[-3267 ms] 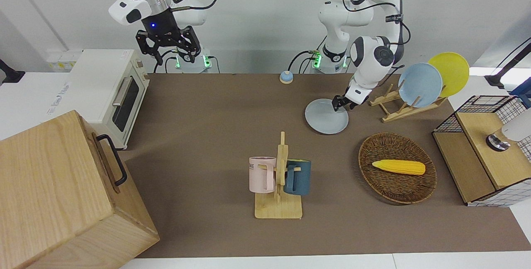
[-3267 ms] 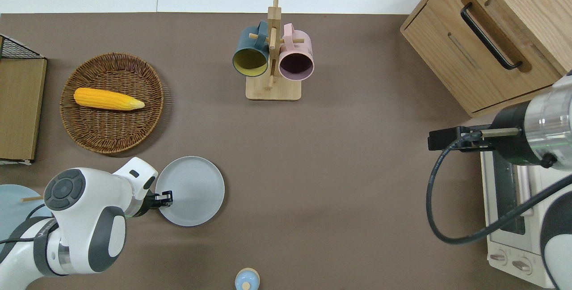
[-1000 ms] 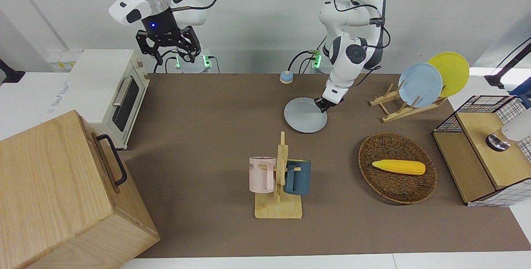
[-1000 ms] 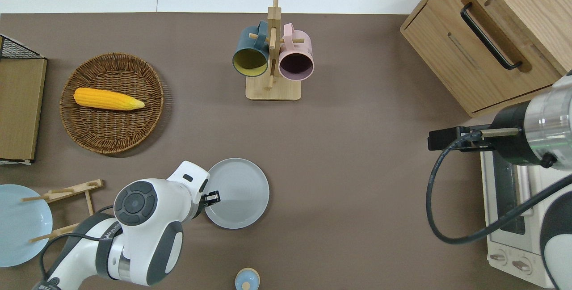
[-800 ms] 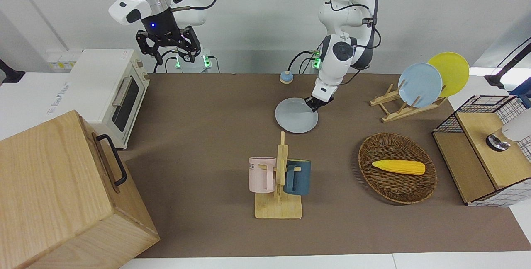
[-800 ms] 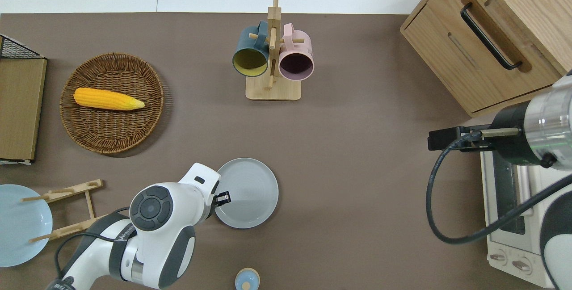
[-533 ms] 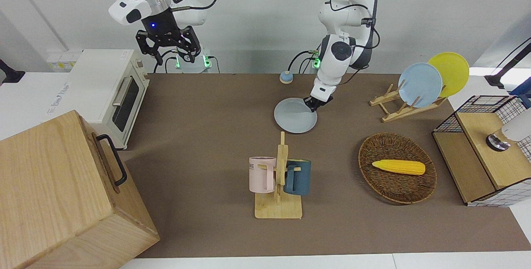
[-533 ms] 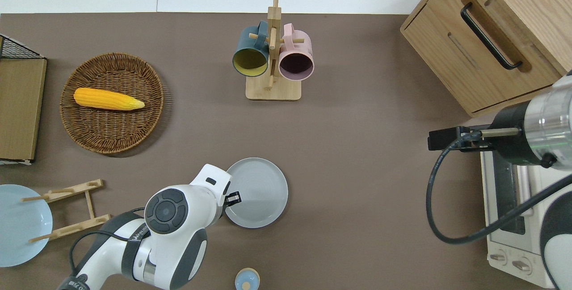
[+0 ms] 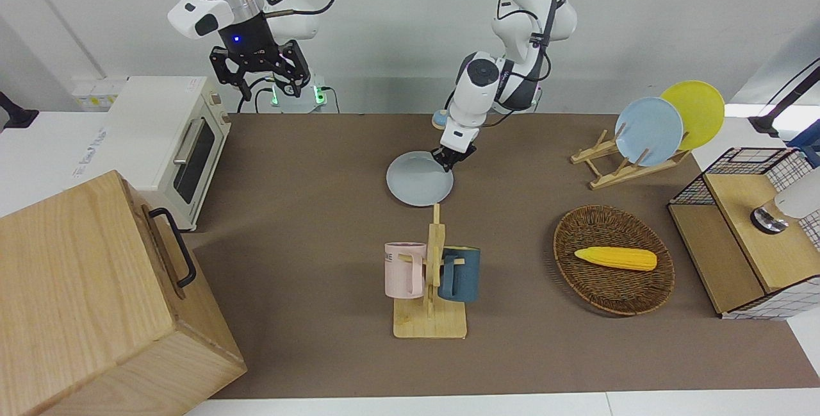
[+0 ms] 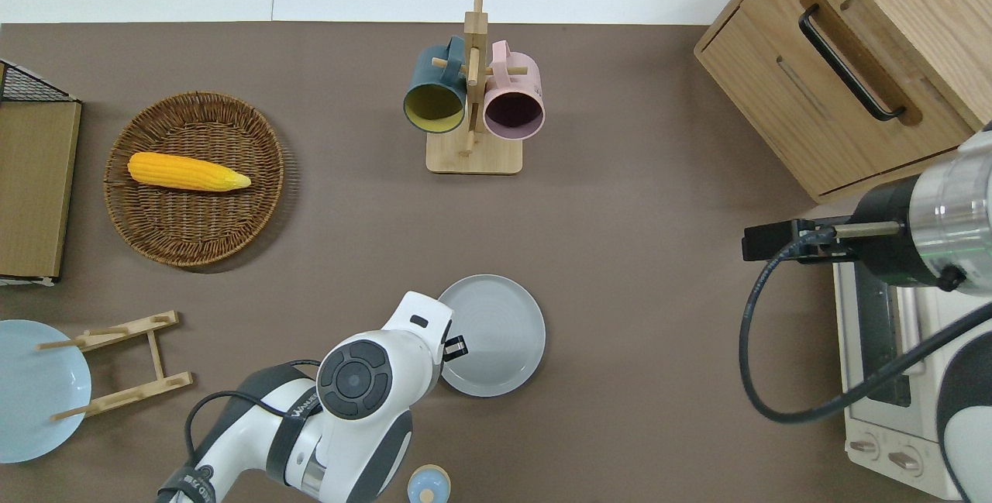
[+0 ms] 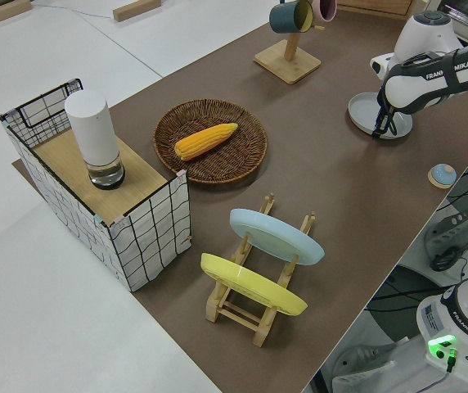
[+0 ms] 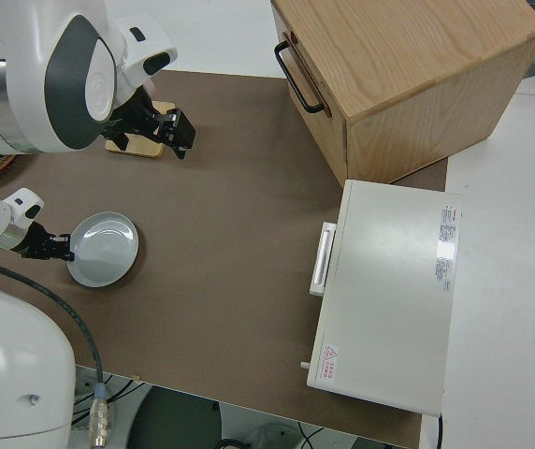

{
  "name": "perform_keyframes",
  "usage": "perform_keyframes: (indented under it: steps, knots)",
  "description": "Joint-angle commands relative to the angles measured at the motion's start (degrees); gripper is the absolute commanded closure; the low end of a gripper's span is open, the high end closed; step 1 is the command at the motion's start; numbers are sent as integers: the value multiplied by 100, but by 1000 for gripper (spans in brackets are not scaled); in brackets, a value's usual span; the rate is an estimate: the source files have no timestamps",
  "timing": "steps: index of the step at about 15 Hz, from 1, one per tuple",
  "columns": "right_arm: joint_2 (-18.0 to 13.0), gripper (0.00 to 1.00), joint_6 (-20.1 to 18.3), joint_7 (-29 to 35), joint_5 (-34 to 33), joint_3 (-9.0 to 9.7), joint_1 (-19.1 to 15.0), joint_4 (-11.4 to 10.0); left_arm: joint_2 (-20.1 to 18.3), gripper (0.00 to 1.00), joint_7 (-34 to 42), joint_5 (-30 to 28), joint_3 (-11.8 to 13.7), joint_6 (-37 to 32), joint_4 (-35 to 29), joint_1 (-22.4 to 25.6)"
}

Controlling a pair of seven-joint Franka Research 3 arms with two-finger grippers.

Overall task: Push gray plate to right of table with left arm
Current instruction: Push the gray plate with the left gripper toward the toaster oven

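Note:
The gray plate (image 9: 419, 180) lies flat on the brown table (image 9: 307, 224) near its middle, nearer to the robots than the mug rack. It also shows in the overhead view (image 10: 496, 332), the left side view (image 11: 379, 110) and the right side view (image 12: 108, 248). My left gripper (image 9: 450, 158) is low at the plate's rim, on the edge toward the left arm's end of the table, as the overhead view (image 10: 456, 347) shows. My right gripper (image 9: 259, 76) is parked, open and empty.
A mug rack (image 9: 430, 275) holds a pink and a dark blue mug. A wicker basket (image 9: 614, 288) holds a corn cob. A plate rack (image 9: 631, 166) carries a sky-blue and a yellow plate. A toaster oven (image 9: 173, 140), a wooden box (image 9: 96, 300) and a small blue bell (image 9: 441, 119) also stand here.
My left gripper and the gray plate have slid together toward the right arm's end of the table, from beside the plate rack to near the middle. The right arm has not moved.

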Motion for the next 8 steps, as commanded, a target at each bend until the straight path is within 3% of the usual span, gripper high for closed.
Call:
perform_keyframes:
  steps: [1, 8]
  knots:
    - [36, 5, -31, 12, 92, 23, -37, 82, 225, 1000, -359, -46, 10, 121, 236, -298]
    - [36, 5, -31, 12, 92, 15, -37, 82, 647, 1000, -930, 41, 10, 428, 562, -719]
